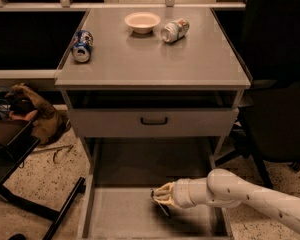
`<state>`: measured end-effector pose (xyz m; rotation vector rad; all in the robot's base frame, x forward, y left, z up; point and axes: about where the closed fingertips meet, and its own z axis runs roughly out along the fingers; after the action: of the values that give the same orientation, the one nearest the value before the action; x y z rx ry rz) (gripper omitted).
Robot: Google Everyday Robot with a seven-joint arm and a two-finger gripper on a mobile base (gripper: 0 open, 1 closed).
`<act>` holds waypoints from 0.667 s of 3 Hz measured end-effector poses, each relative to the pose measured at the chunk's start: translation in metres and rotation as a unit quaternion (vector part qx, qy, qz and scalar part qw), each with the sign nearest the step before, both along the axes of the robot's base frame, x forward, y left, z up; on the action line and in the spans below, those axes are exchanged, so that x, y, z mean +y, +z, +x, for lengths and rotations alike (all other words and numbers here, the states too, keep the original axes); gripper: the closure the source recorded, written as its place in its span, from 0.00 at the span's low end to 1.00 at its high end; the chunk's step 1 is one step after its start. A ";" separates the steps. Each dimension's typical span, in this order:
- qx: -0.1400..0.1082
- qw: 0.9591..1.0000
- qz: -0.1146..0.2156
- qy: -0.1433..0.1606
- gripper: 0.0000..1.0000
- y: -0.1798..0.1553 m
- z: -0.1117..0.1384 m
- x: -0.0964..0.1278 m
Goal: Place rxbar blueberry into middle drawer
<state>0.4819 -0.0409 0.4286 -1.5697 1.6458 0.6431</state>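
We have one camera view, set high in front of the table (150, 59) and tilted steeply down toward it. We look along the table's depth: its far edge lies near the top of the frame, and the pulled-out middle drawer (115, 214) is cut by the bottom edge, so we stand close over the drawer end. The floor (45, 184) shows on both sides. The arm (255, 196) lies across the lower right corner, and the tool (161, 198) sits low in the frame, over the drawer's floor.
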 end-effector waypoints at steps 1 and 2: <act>0.000 1.000 0.000 0.000 0.35 0.000 0.000 0.000; 0.000 1.000 0.000 0.000 0.12 0.000 0.000 0.000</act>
<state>0.4819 -0.0408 0.4286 -1.5697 1.6457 0.6432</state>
